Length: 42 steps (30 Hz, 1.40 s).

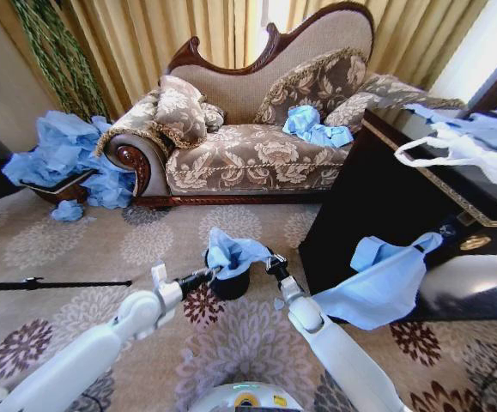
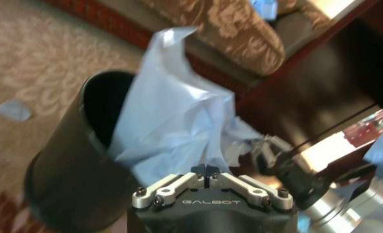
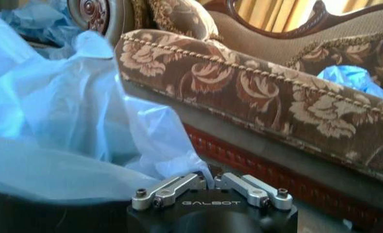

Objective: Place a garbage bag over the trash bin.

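Observation:
The small black trash bin (image 1: 229, 287) stands on the patterned carpet in front of me, seen close in the left wrist view (image 2: 68, 179). The light-blue garbage bag (image 1: 231, 251) sits bunched on top of it, part of it hanging into the opening (image 2: 172, 131). My left gripper (image 1: 214, 273) is at the bin's left rim, shut on the bag's edge (image 2: 208, 171). My right gripper (image 1: 271, 260) is out to the right of the bin, shut on the bag's other side (image 3: 210, 180). The bag (image 3: 61, 131) billows above the dark bin (image 3: 23, 213) in the right wrist view.
A brown floral sofa (image 1: 257, 154) stands behind the bin, with a blue bag (image 1: 312, 127) on it. A heap of blue bags (image 1: 68, 159) lies far left. A dark table (image 1: 403, 197) on the right carries a white bag (image 1: 463, 154); a wide blue bag (image 1: 381, 283) hangs beside my right arm.

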Tool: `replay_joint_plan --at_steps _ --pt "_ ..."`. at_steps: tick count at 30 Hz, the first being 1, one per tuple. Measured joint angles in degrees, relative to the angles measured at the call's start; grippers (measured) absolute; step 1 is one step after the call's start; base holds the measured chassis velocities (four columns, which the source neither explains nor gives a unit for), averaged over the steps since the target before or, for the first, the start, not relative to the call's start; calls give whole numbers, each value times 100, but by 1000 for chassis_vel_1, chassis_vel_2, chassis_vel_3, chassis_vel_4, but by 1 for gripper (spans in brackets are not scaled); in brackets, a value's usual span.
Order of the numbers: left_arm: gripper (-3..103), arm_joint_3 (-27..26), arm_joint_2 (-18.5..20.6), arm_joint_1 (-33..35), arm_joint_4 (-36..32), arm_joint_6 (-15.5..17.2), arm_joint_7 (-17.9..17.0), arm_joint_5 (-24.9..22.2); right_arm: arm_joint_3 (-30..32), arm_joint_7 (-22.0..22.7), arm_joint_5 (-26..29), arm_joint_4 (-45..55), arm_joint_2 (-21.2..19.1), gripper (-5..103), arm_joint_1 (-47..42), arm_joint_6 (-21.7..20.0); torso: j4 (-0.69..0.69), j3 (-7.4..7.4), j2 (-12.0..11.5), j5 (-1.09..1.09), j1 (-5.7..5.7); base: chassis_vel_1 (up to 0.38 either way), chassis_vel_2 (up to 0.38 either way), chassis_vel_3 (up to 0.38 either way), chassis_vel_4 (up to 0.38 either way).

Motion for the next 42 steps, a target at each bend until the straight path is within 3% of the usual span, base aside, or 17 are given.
replay_joint_plan --at_steps 16,30,42 --pt "0 -34 -343 378 860 -228 100 565 -83 -35 -197 -713 151 0 -71 89 0 1 0 0 0 0 0 0 0" --pt "0 119 -1014 -717 2273 -408 -139 479 -82 -117 -230 -1685 694 0 623 168 -1 1 0 1 1 0 0 0 0" --pt "0 -8 -1242 -958 2674 -552 -288 409 -108 -148 -211 -2049 949 0 1183 148 0 2 0 0 1 0 0 0 0"
